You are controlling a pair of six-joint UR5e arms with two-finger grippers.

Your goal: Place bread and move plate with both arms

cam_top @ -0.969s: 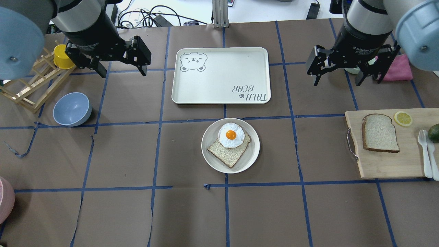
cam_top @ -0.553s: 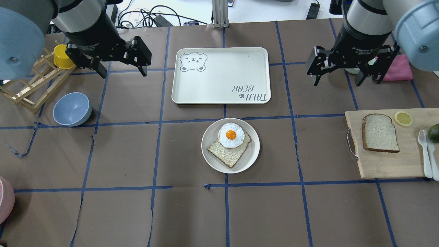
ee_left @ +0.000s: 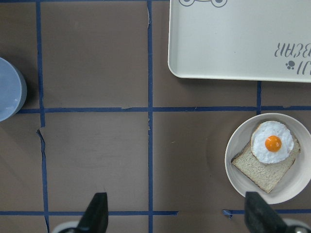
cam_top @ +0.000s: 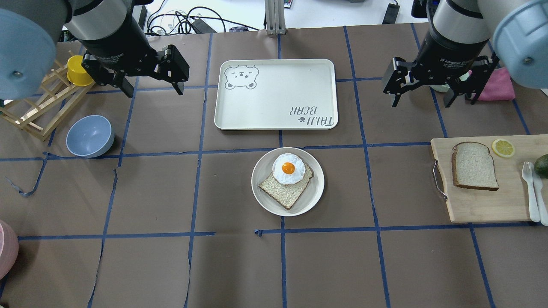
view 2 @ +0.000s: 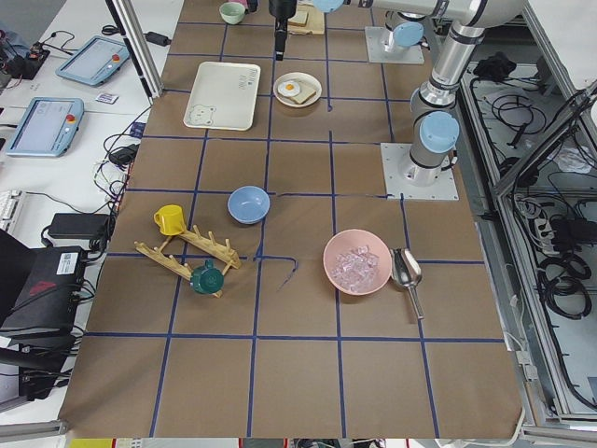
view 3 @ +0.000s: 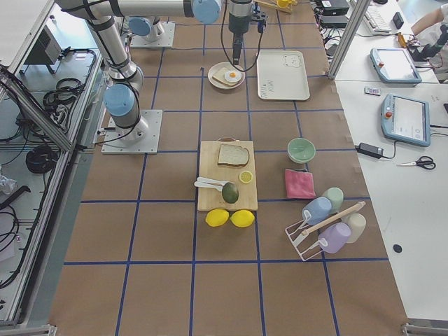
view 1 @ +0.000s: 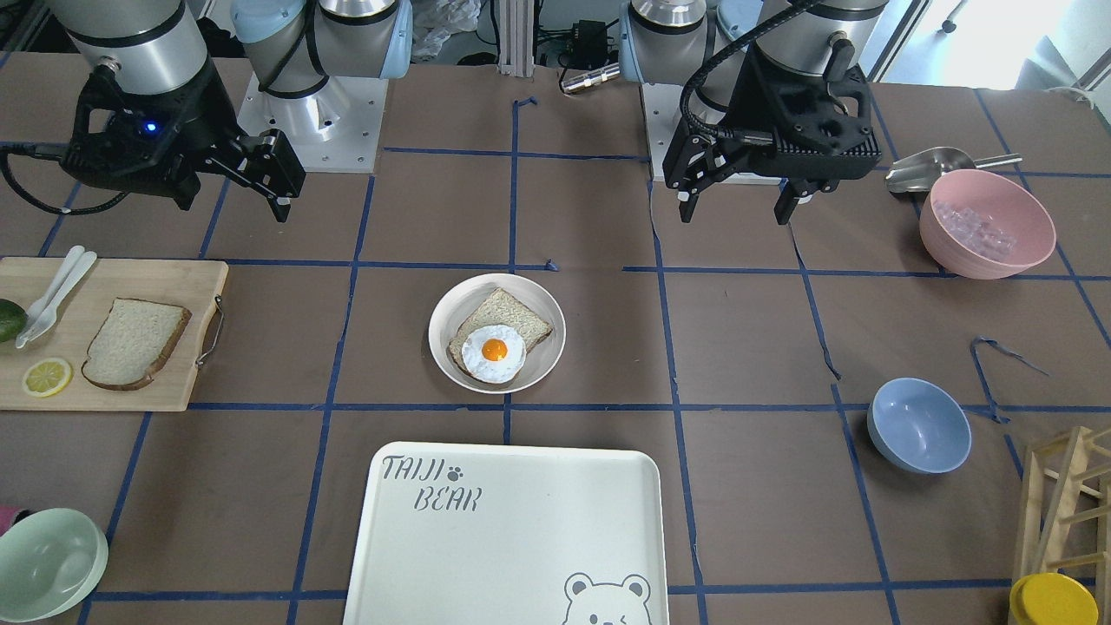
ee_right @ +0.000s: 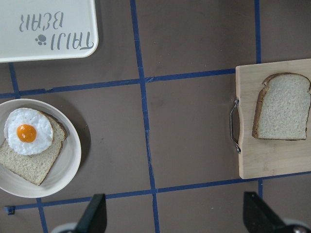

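Observation:
The bread lies flat on a wooden cutting board at the table's right; it also shows in the front view and right wrist view. The round off-white plate sits mid-table, holding a tanner slice with a fried egg; it shows in the left wrist view too. My left gripper is open and empty, high over the back left. My right gripper is open and empty, high over the back right, behind the board.
A white bear-printed tray lies behind the plate. A blue bowl and a wooden rack with a yellow cup stand at the left. On the board are a lemon slice, white cutlery and an avocado. A pink cloth lies back right.

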